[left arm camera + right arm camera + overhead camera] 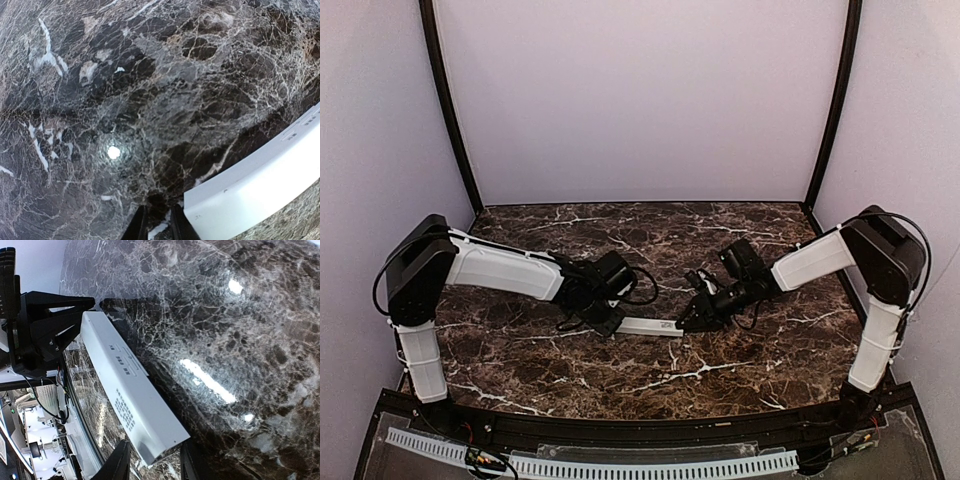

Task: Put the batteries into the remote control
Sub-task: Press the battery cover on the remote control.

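Worktop (650,240): dark marble with white veins, walled in by pale panels.

Left arm (500,268) reaches in from 9 o'clock and right arm (815,258) from 3 o'clock. Their wrists meet near the centre of the slab, slightly toward 6 o'clock.

Remote control (650,326): long white bar lying between the two wrists, long axis roughly 9-to-3. Right wrist cam shows small dark print and a few markings on its upper face. Can't tell from any view whether it's resting on the marble or raised off it.

Left claw (608,322) is at the bar's 9 o'clock end. On its own cam the fingers (140,225) sit narrowly apart with only marble showing in the gap, so it's released. The bar's end is just beside the right-hand finger, not between the two.

Right claw (686,322) is at the 3 o'clock end. On its own cam the fingertips (119,465) flank the bar's near end, one on each long side. Close fit, but I can't tell if they're actually clamping it or just straddling it.
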Tool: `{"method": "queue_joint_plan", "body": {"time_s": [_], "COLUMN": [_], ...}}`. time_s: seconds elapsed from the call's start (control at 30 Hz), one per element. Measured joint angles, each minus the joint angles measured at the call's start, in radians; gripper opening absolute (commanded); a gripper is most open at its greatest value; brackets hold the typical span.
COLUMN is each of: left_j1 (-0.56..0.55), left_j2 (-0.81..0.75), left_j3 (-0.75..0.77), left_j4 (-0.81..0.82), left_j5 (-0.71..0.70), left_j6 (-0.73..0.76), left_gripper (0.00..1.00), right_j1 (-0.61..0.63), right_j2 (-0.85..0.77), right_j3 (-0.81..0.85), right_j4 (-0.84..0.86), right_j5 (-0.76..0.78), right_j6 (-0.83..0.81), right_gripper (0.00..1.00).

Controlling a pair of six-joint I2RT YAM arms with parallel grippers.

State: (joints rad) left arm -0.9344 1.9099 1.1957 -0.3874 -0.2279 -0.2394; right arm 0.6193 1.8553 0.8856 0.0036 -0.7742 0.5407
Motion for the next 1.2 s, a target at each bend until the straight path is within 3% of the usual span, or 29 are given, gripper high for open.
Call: {"method": "queue_joint_plan", "body": {"time_s": [1.2], "left_j1": [-0.022], "left_j2": [0.022], "left_j3": [0.033], "left_j4": [-0.042], "left_j5": [-0.014], "left_j6": [-0.035], "left_gripper": [0.1], "right_j1": [-0.009], "right_j2": [0.032], "right_j3": [-0.013], "right_j4": [0.053], "right_j5": [-0.046], "right_j6": [0.071], "right_gripper": [0.29]}}
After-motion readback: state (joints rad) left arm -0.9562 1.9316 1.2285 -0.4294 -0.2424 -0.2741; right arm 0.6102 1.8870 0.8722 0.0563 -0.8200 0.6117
